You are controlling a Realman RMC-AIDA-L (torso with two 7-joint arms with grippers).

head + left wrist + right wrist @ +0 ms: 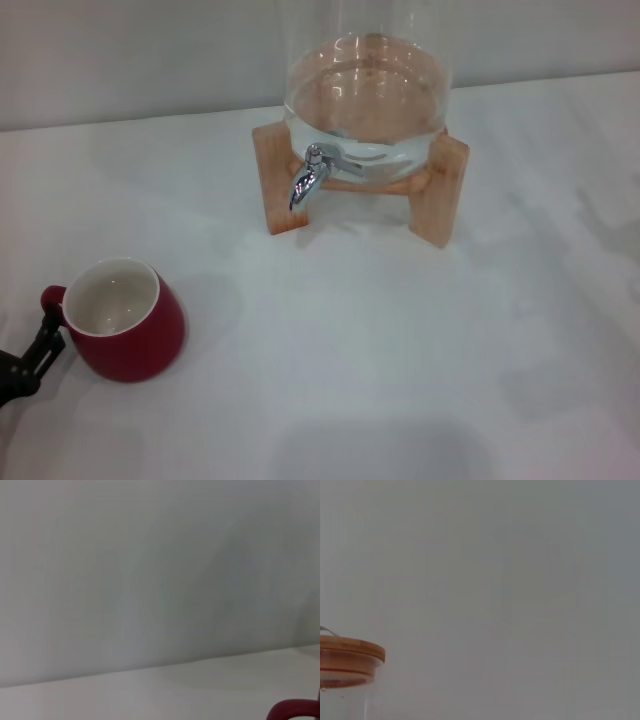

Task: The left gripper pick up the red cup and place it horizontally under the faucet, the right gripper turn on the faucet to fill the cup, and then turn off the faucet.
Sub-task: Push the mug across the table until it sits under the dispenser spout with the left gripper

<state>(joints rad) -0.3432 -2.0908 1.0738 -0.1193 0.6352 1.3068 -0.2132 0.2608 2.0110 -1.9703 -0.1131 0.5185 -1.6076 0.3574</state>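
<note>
At about eight o'clock in the head view, nearest us, we have the left gripper (50,322) open at the small loop handle of the red cup (128,320), its thin prongs still wide apart for the loop so that, we judge, the cup can be lifted upright. The cup is sitting mouth-up on the white table (400,350), well apart from the faucet (308,178). At twelve o'clock, the faucet is pointing down from the glass dispenser (365,95) on its wooden stand (280,180), leaving room beneath for the cup; our right gripper is showing nowhere.

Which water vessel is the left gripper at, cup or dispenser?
The red cup: the left gripper is at its handle. The glass dispenser stands apart, on its wooden stand.
</note>
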